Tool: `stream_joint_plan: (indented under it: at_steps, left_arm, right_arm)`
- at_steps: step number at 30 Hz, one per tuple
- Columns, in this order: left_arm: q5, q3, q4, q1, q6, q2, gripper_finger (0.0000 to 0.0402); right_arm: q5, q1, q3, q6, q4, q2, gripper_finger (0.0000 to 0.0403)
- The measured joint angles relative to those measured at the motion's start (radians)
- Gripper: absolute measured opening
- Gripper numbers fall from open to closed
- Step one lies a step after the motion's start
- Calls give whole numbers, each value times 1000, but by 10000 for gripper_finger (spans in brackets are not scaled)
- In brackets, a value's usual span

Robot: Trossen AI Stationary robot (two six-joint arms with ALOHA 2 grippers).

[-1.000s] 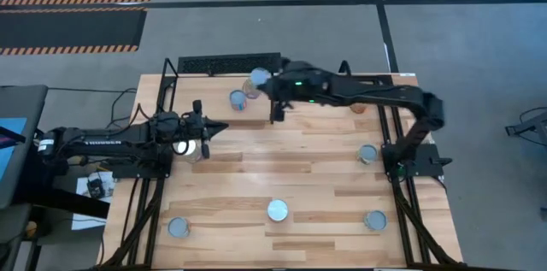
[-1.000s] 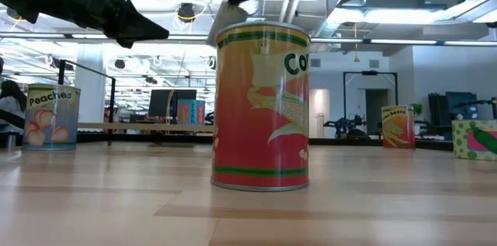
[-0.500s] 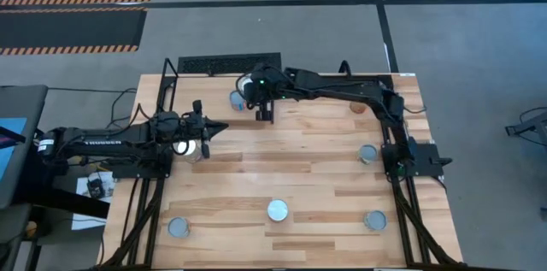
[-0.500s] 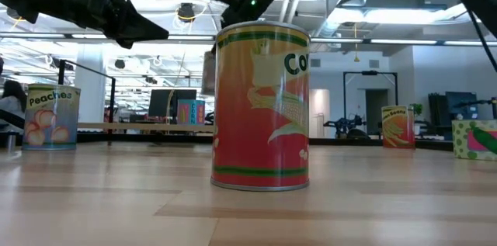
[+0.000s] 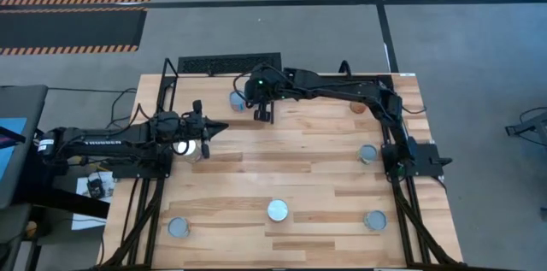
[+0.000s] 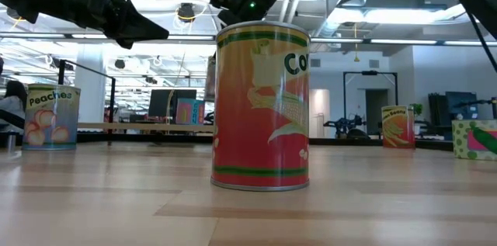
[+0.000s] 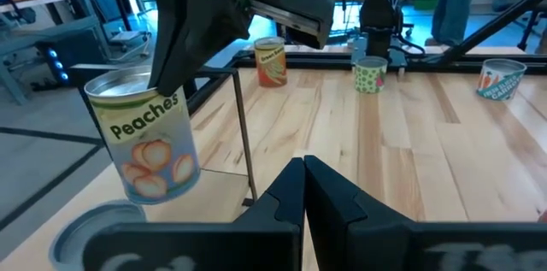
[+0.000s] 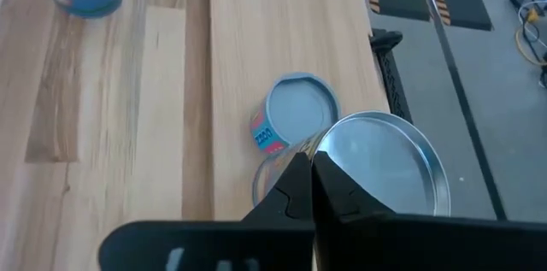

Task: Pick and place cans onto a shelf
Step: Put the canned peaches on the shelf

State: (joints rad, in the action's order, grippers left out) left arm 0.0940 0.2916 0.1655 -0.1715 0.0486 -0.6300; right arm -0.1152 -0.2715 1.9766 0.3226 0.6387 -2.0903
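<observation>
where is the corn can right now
In the low view the corn can stands upright on the table, closest to the camera and near the picture's middle, with the peaches can far off to its left.

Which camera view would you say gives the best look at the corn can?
The low view: the corn can fills the centre, upright on the table, with its label partly readable. The high view shows it only from above, as a silver lid. Neither wrist view shows a can I can match to it.
</observation>
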Motion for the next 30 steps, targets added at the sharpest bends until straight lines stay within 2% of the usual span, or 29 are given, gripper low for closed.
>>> stream_joint_plan:
  at_steps: [7, 24, 30]
  left_arm:
    - [0, 0, -1, 0, 0, 0, 0]
    - [0, 0, 3, 0, -4, 0, 0]
    - [0, 0, 4, 0, -6, 0, 0]
  right_arm:
    - [-14, 1, -1, -10, -41, 15, 4]
    - [-16, 0, -2, -37, -11, 5, 3]
    - [-14, -1, -2, -34, -21, -54, 3]
